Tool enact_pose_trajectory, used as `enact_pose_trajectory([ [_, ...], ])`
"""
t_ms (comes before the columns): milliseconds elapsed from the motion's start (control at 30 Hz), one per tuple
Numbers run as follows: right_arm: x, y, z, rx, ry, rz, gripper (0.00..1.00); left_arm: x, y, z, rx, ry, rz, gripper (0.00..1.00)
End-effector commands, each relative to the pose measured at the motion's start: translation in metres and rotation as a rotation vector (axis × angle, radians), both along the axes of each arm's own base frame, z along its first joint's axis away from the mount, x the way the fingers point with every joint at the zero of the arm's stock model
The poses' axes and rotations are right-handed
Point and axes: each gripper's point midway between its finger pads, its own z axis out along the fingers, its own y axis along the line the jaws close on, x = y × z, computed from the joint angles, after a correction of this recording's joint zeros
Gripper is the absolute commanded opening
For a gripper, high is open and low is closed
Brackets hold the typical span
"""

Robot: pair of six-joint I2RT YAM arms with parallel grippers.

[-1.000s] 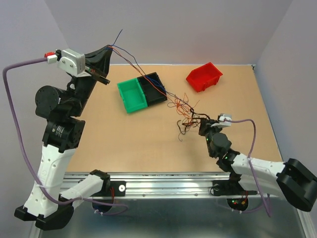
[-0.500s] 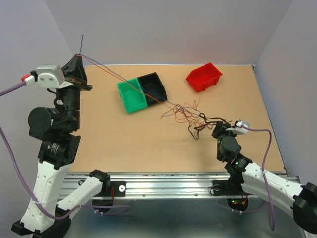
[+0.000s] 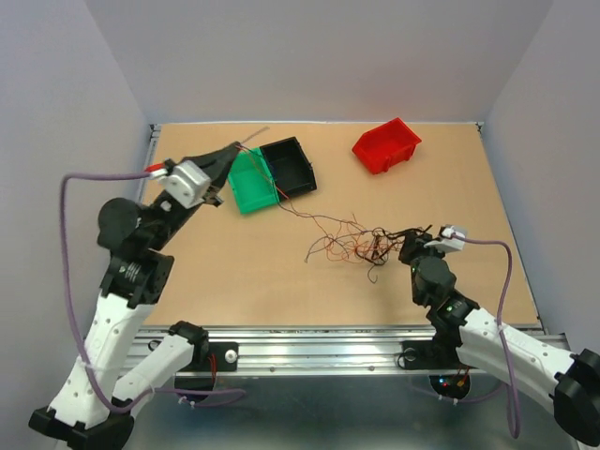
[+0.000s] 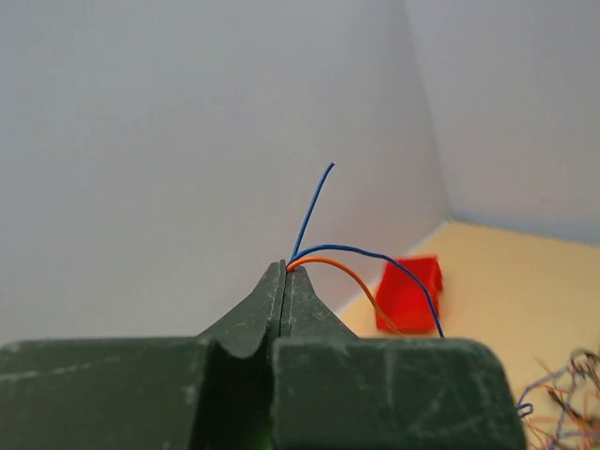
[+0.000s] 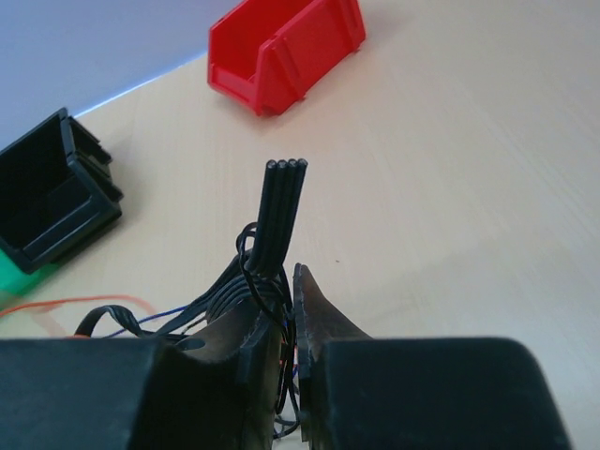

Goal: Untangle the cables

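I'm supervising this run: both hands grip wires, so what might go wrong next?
The left hand pinches blue and orange wires right at its fingertips; they may slip out. The right hand clamps black wires from the same tangle, so pulling apart could tighten knots.

There are three bins, a green bin (image 3: 248, 184), a black bin (image 3: 291, 166) and a red bin (image 3: 386, 145), two grippers, the left gripper (image 3: 231, 153) and the right gripper (image 3: 410, 247), and one tangle of thin wires (image 3: 349, 242) too many to count.

Pale lavender-grey walls (image 3: 328, 56) enclose a tan tabletop (image 3: 234, 272) on three sides, with a metal rail (image 3: 319, 352) along its near edge.
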Motion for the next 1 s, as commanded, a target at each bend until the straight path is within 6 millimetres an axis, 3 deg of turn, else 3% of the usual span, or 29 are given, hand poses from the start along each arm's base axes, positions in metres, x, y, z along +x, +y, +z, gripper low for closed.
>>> enact_pose_trajectory([
  [0, 0.001, 0.014, 0.008, -0.006, -0.023, 0.091, 0.15, 0.009, -0.052, -0.087, 0.266, 0.046, -0.252, 0.09],
  [67, 0.001, 0.024, 0.009, -0.020, -0.021, 0.148, 0.14, 0.014, -0.063, -0.115, 0.324, 0.074, -0.307, 0.28],
  [133, 0.002, 0.035, 0.014, -0.023, -0.023, 0.204, 0.14, 0.015, -0.070, -0.138, 0.364, 0.097, -0.351, 0.38],
  [167, 0.004, 0.039, 0.012, -0.041, -0.010, 0.221, 0.13, 0.019, -0.072, -0.147, 0.375, 0.118, -0.360, 0.55],
  [333, 0.010, 0.059, 0.025, -0.055, -0.017, 0.304, 0.07, 0.021, -0.087, -0.185, 0.422, 0.175, -0.420, 0.78],
  [433, 0.012, 0.070, 0.041, -0.060, -0.049, 0.354, 0.01, 0.021, -0.103, -0.207, 0.454, 0.205, -0.438, 0.82],
  [633, 0.009, 0.100, 0.089, -0.046, -0.147, 0.511, 0.01, 0.022, -0.142, -0.242, 0.490, 0.275, -0.500, 0.84],
  [767, 0.011, 0.113, 0.100, -0.039, -0.159, 0.562, 0.01, 0.037, -0.161, -0.275, 0.528, 0.362, -0.507, 0.84],
  [967, 0.017, 0.122, 0.095, -0.058, -0.132, 0.578, 0.01, 0.050, -0.182, -0.309, 0.571, 0.433, -0.481, 0.83],
])
